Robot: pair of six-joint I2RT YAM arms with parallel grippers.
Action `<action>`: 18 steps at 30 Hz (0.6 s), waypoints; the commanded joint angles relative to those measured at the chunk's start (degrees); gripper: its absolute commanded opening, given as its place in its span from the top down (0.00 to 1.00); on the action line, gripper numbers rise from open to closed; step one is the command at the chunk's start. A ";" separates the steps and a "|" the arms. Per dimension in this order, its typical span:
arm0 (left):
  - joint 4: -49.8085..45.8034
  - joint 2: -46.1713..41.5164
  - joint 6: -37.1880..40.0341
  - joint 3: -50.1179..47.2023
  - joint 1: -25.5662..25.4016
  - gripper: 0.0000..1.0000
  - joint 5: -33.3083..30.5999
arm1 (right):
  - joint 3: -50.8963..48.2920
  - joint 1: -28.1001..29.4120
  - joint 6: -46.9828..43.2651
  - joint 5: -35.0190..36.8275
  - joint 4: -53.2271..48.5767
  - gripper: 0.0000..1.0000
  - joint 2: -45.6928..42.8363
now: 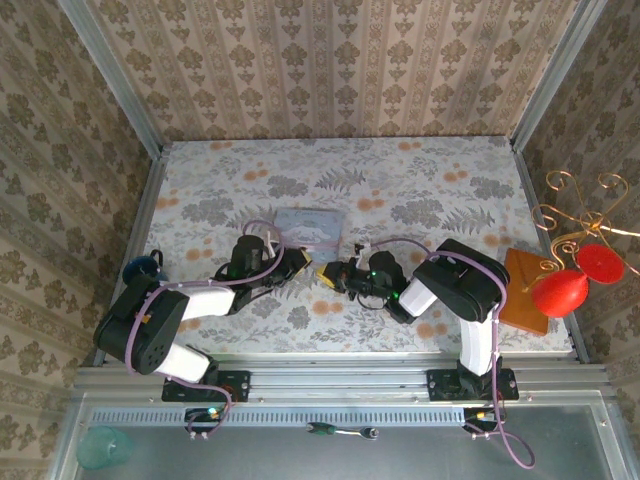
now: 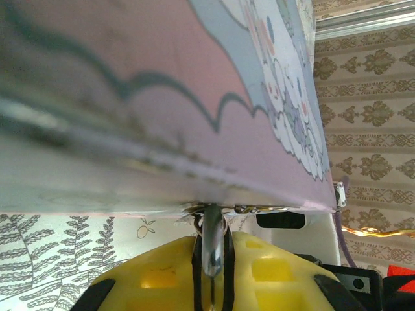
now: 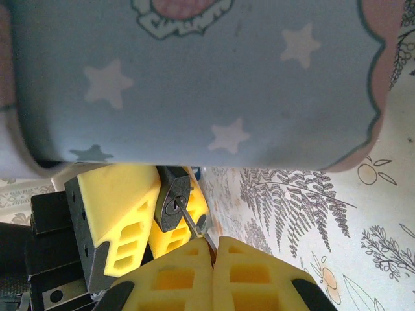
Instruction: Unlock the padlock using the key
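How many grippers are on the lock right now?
2: the left gripper clamps the padlock; the right gripper pinches the key at its keyhole, both beside the tin.

On my left wrist feed the tin (image 2: 162, 97) is blurred and runs off frame, the head of the key (image 3: 192, 225) is buried between the fingertips of the right gripper (image 3: 214, 247), and the left gripper (image 3: 165, 194) hides part of the padlock (image 3: 174, 204).
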 commanded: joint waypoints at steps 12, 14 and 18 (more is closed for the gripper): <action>11.78 0.88 -3.24 -0.08 -2.90 0.92 7.15 | -0.98 -2.81 0.76 -0.66 0.97 1.00 -1.11; 12.50 1.36 -3.27 0.00 -3.25 0.92 7.20 | -0.81 -2.81 0.75 -0.94 0.93 1.00 -1.23; 13.21 1.87 -3.26 0.44 -3.80 0.92 7.16 | -0.37 -2.90 0.80 -1.10 0.99 1.00 -1.24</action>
